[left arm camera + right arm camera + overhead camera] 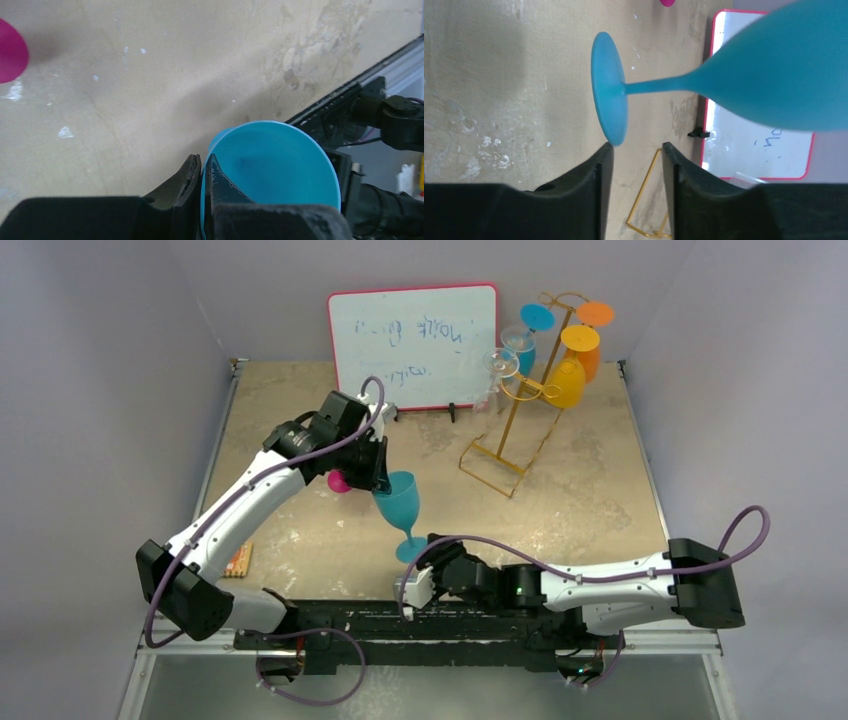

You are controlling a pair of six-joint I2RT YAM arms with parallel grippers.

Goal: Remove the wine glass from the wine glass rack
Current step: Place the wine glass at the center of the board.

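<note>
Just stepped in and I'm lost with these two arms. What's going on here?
The left gripper is shut on the rim of a teal wine glass, holding it tilted over the table, away from the gold wine glass rack at the back right. The right gripper sits by the glass's foot with its jaws apart, gripping nothing. Several other glasses hang on the rack.

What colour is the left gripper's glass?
The glass is turquoise; right wrist view shows it best.
</note>
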